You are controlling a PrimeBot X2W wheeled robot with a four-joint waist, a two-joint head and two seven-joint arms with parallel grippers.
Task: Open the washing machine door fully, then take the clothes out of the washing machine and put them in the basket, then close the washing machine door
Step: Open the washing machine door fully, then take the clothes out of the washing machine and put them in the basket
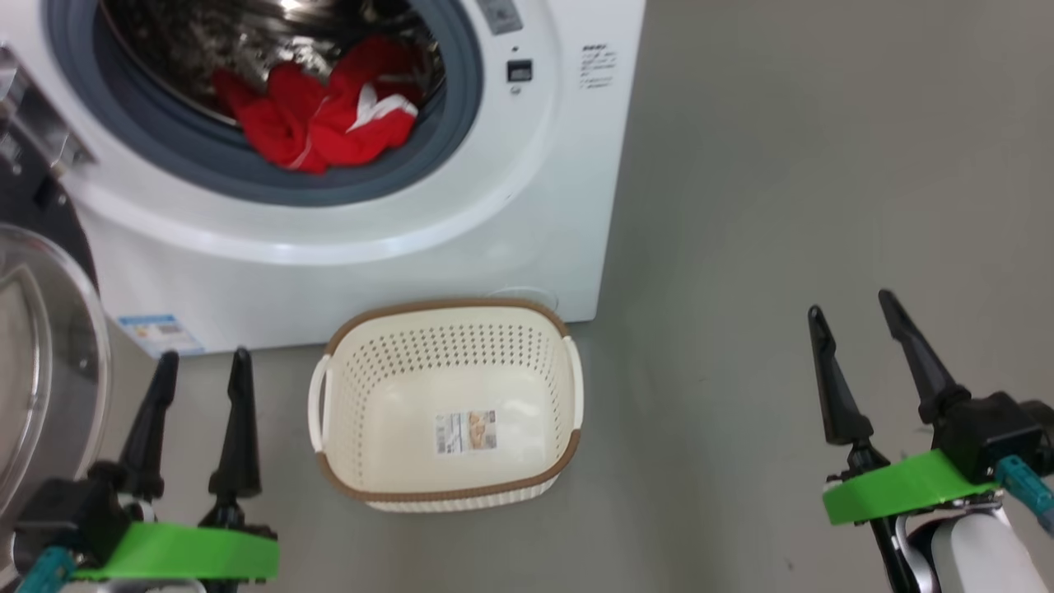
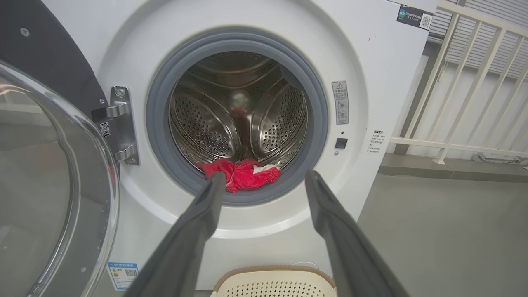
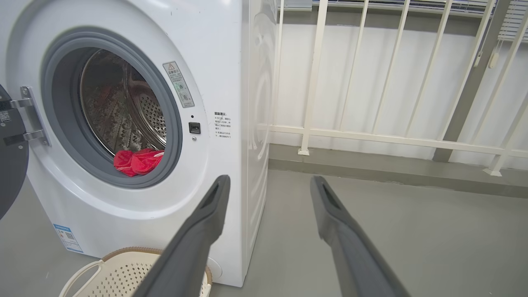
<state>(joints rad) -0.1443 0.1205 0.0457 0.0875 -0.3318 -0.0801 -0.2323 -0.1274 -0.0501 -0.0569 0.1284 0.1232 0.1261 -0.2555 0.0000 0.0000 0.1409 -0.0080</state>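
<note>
Left claw [image 1: 205,354] and right claw [image 1: 850,303] gaped empty either side of the basket [image 1: 445,306] on open floor [image 1: 782,206], clothes [image 1: 321,123] at the drum [image 1: 247,33]'s lip.

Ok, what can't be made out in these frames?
- clothes: bunched in one heap, head view; count unclear.
- washing machine door: cut off by the left edge, left wrist view; full swing unclear.
- sticker in the basket: print too small, head view.

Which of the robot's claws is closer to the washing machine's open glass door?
Left. The left gripper is right beside the door, just to its right; the right gripper is on the far side of the basket, well away.
</note>
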